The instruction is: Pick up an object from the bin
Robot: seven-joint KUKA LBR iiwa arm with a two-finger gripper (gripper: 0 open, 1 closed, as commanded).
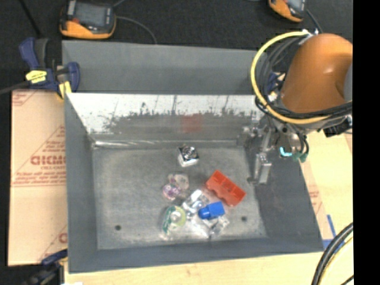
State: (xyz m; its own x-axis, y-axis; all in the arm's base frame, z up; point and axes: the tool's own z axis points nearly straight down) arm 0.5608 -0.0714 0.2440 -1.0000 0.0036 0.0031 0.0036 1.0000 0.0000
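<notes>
Currently we are looking down on a wide grey metal bin (279, 218) with sloping walls and a flat, scuffed floor. Reaching into it from the right is the robot arm under its rounded orange cover (314, 70), ringed by looped cables. Below that cover the gripper (260, 174) is hanging low over bare floor in the right part of the bin. We cannot tell whether it is open or closed, and we are seeing nothing from the bin carried on it. Just to its left, apart from it, a ridged red plastic block (225, 187) is lying tilted on the floor; it is the nearest thing to the gripper. Touching the block's lower left is a small heap: a glossy blue plastic piece (211, 211), some clear and white plastic bits (195, 203), a pale green and white ring-shaped piece (173, 217) and, at the upper left, a translucent pinkish piece (176, 186). Further back, on its own near the rear wall, a tiny silver and black metal part (188, 154) is sitting. We are judging the pick as barely begun: the gripper is down inside the bin, but everything is resting on the floor, so closing on one thing and lifting it clear are both left to do.
</notes>
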